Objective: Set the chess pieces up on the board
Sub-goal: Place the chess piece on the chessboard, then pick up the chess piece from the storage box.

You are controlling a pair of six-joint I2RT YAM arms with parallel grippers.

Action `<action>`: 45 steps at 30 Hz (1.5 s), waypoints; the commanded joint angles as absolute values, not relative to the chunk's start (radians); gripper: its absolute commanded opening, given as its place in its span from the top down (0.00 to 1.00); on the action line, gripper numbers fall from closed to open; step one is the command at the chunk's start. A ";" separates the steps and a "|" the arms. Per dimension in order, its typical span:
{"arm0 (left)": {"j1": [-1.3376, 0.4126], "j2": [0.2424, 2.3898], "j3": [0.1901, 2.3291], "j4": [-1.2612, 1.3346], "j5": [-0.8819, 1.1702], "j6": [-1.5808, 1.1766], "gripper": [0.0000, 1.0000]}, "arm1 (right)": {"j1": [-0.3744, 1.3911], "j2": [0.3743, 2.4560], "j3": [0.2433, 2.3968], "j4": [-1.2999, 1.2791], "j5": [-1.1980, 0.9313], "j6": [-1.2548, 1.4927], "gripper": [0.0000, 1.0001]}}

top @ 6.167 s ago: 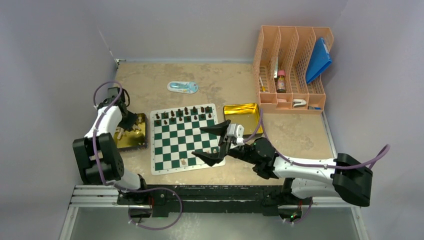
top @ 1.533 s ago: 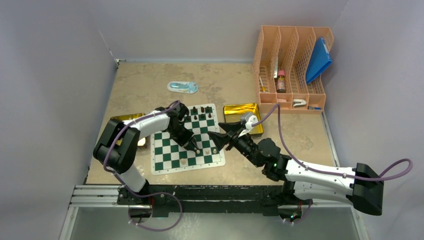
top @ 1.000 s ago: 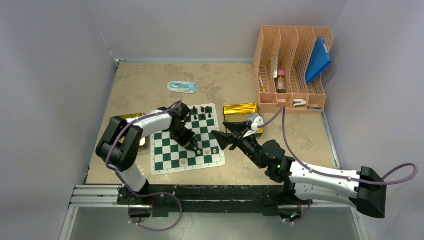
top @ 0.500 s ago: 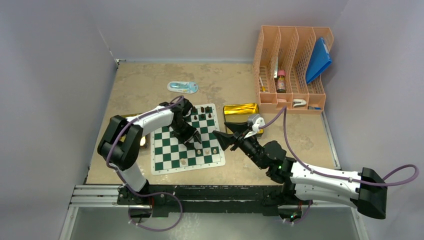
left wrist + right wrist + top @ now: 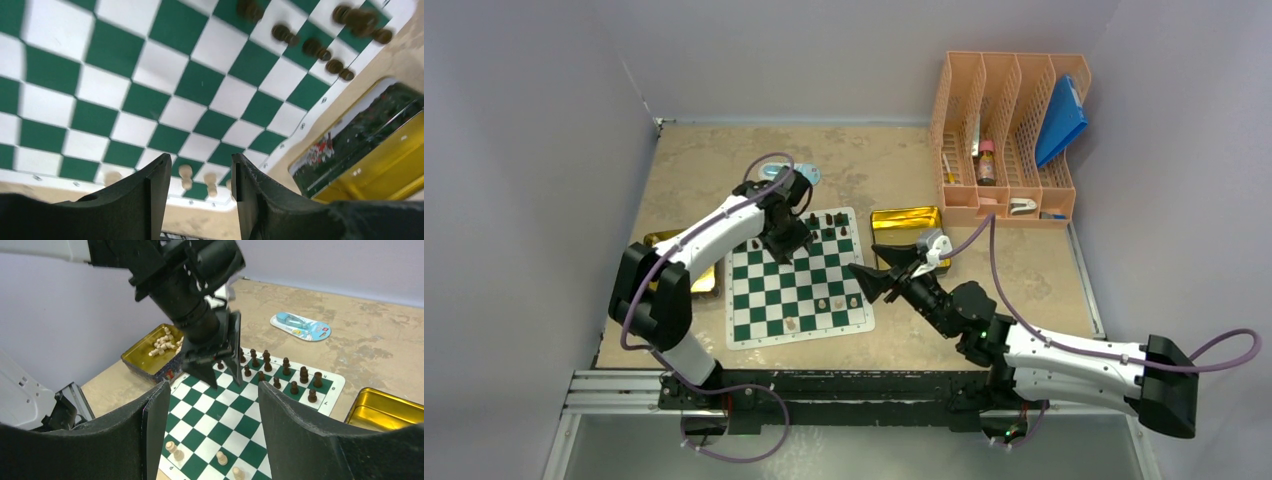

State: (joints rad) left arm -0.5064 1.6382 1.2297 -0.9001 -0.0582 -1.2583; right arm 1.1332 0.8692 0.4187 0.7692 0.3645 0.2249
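The green-and-white board [image 5: 796, 285] lies mid-table. Dark chess pieces [image 5: 829, 219] stand along its far rows, and they show too in the right wrist view [image 5: 285, 365]. Several cream pieces [image 5: 837, 300] stand on the near row, also seen as cream pieces [image 5: 185, 173] between my left fingers' tips and as cream pieces [image 5: 220, 457] below my right jaws. My left gripper [image 5: 786, 243] hangs open and empty above the board's far left part [image 5: 200, 175]. My right gripper [image 5: 864, 258] hovers open and empty at the board's right edge [image 5: 215, 405].
A gold tin [image 5: 155, 352] holding loose cream pieces sits left of the board. An empty gold tray [image 5: 909, 225] lies to its right. A peach desk organizer [image 5: 1009, 135] stands at the back right. A blue packet [image 5: 300, 325] lies beyond the board.
My left gripper has opened and pulled back from the near row toward the board's far left, leaving a cream piece standing there. The right arm has moved right and slightly down, its jaws partly closing.
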 commanded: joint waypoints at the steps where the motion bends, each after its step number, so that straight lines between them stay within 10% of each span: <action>1: -0.504 1.624 1.339 -0.945 -0.362 -1.036 0.53 | 1.137 0.885 0.465 0.816 0.337 0.204 0.32; 27: 0.220 1.492 1.086 -0.557 -0.100 -0.553 0.71 | 1.137 0.922 0.417 0.898 0.313 0.253 0.31; 45: 0.256 1.637 1.096 -0.592 -0.109 -0.513 0.75 | 1.137 0.922 0.452 0.866 0.312 0.235 0.31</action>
State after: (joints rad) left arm 0.2485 1.6142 1.0836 -0.6098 -0.1104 -0.5365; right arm 1.1332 0.9459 0.4206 0.8219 0.2974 0.2352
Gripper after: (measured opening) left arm 0.246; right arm 0.685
